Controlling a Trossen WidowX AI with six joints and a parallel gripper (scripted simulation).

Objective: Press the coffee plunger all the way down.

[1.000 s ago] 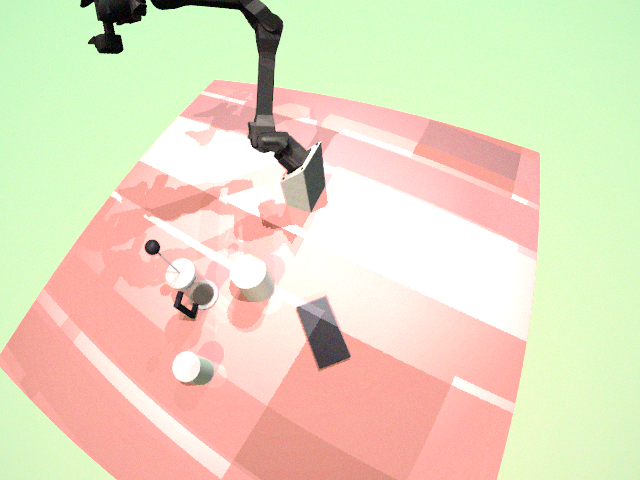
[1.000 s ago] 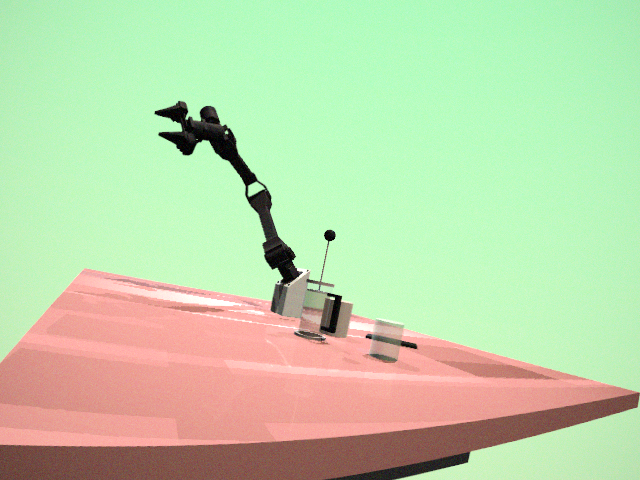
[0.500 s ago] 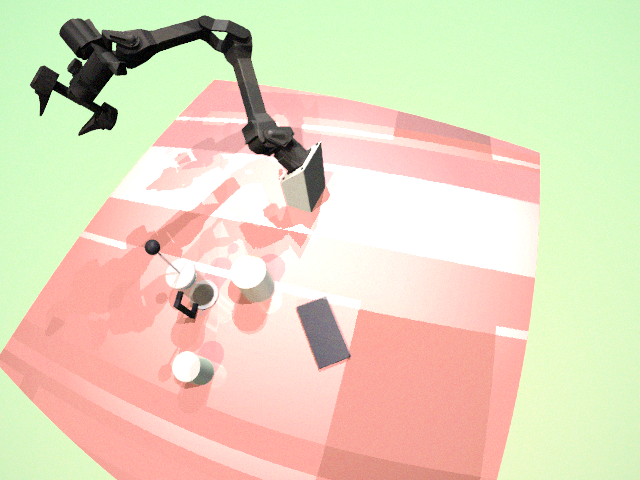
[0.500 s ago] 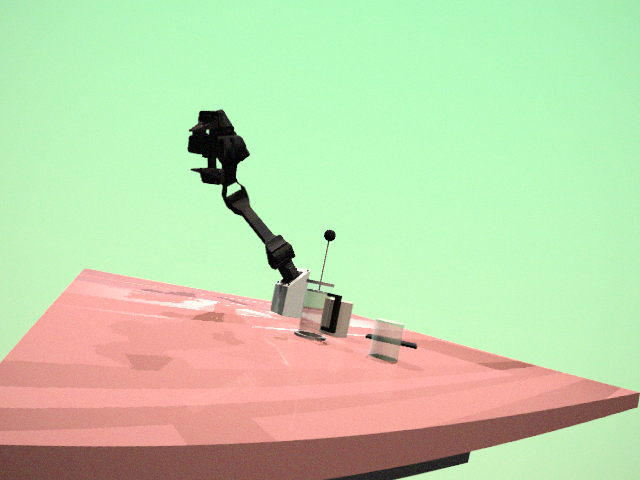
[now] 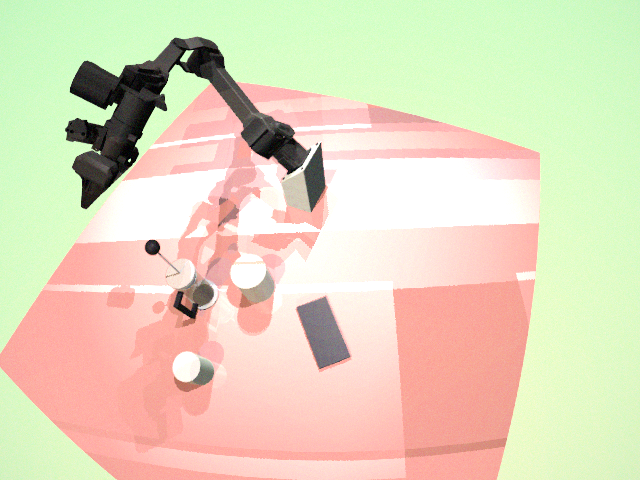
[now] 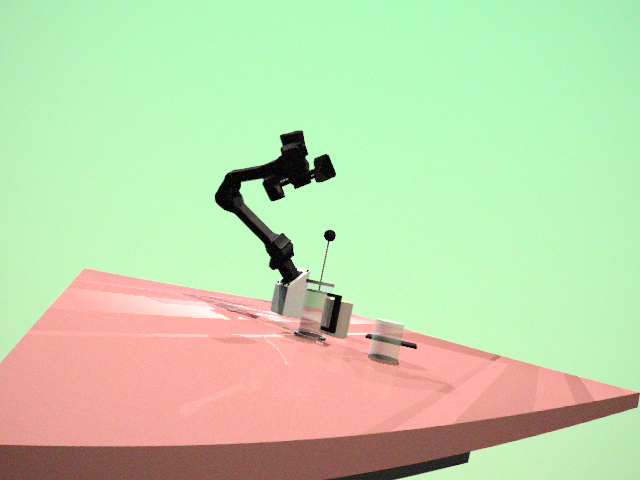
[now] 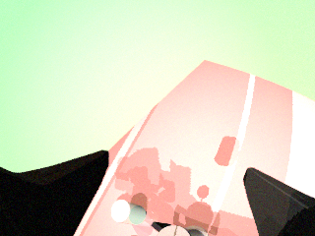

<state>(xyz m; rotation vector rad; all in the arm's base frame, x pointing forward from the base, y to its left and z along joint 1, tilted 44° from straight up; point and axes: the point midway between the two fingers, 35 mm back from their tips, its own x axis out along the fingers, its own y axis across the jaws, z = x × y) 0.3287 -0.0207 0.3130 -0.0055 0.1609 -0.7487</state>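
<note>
Surveying the bench: we see a glossy pink top (image 6: pixel 155 372) with pale streaks and a curved front edge.
Press: we find the coffee press (image 5: pixel 192 289) upright near the bench's left edge in the top view, a clear glass cylinder with a pale lid and a black squared handle.
Plunger: we note a thin grey rod topped by a round black knob (image 6: pixel 329 235), standing high above the lid.
Neighbours: we count two pale cylinders, one (image 5: pixel 251 277) just beside the press and one (image 5: pixel 192 367) nearer the front edge, and a flat dark grey slab (image 5: pixel 323 332) lying toward the middle.
Arm: we see matte black links rise from a pale wedge-shaped base (image 5: pixel 305 180) by the far edge, fold at the elbow and reach over the left edge.
Gripper: we see the gripper (image 5: pixel 87 196) spread wide and holding nothing, well above the knob; its dark pointed fingers frame the press below in the wrist view.
</note>
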